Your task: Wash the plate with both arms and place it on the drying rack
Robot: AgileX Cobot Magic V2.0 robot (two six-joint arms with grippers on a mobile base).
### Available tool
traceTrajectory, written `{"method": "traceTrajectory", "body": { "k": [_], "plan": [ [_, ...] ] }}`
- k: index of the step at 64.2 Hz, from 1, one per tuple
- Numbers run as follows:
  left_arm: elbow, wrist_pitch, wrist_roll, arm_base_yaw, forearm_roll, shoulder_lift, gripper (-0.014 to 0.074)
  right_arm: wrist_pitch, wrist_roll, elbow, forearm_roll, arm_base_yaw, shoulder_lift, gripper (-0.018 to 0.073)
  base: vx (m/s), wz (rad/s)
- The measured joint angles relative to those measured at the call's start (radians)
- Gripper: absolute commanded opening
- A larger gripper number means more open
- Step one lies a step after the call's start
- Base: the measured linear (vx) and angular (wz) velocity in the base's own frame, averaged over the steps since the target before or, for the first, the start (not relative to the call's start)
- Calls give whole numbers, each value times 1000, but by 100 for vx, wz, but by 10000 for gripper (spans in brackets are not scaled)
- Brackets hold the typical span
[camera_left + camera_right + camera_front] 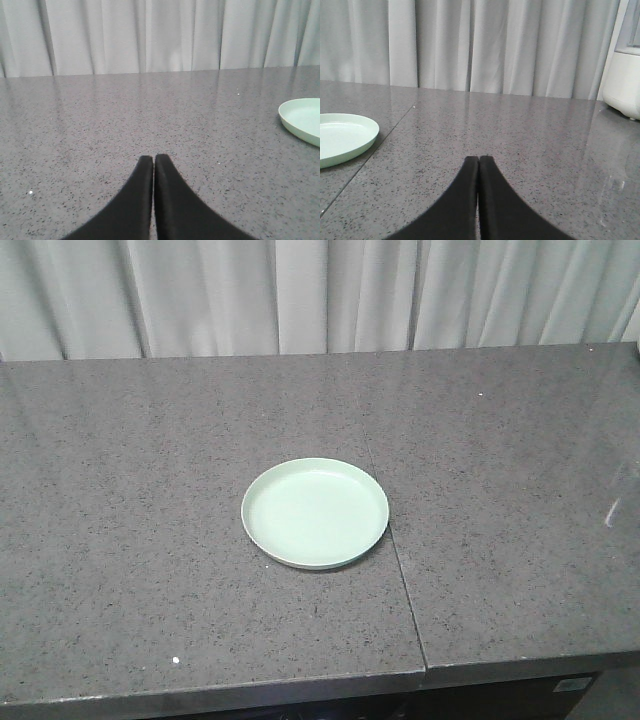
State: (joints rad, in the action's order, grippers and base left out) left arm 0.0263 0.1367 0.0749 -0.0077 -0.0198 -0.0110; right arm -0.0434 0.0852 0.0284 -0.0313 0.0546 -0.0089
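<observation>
A dark grey speckled stone countertop (120,490) fills the front view, with a pale pleated curtain (300,290) hanging behind it. On the left, the left gripper (153,157) hovers low over bare counter, its two black fingers pressed together and holding nothing; in its own camera the plate sits well off to its right edge. Near the middle of the counter lies the plate (315,512), round, pale mint green and glossy, resting flat with its low rim up. It is empty, with no food, water or soap visible on it. Its right edge lies just beside a thin seam (400,570) that runs front to back through the stone. Further right, the right gripper (479,158) is likewise closed on nothing, low over the counter, with the plate off to its left. At the far right of that wrist view stands part of a white appliance (622,85); what it is or holds cannot be told. No sink, tap or drying rack appears in any view. The task looks to be at its very start, with the plate untouched. The next move likely calls for one gripper to open, approach the plate and take hold of its shallow rim, which may be slippery and lies flush against the stone.
</observation>
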Motion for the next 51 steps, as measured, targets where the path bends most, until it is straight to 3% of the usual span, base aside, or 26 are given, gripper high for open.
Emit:
{"method": "traceTrajectory", "body": {
  "k": [39, 51],
  "plan": [
    [0, 0, 0, 0, 0, 0, -2, -1, 0, -1, -2, 0, 0, -10, 0, 0],
    [0, 0, 0, 0, 0, 0, -2, -54, 1, -88, -2, 0, 53, -10, 0, 0]
  ]
}}
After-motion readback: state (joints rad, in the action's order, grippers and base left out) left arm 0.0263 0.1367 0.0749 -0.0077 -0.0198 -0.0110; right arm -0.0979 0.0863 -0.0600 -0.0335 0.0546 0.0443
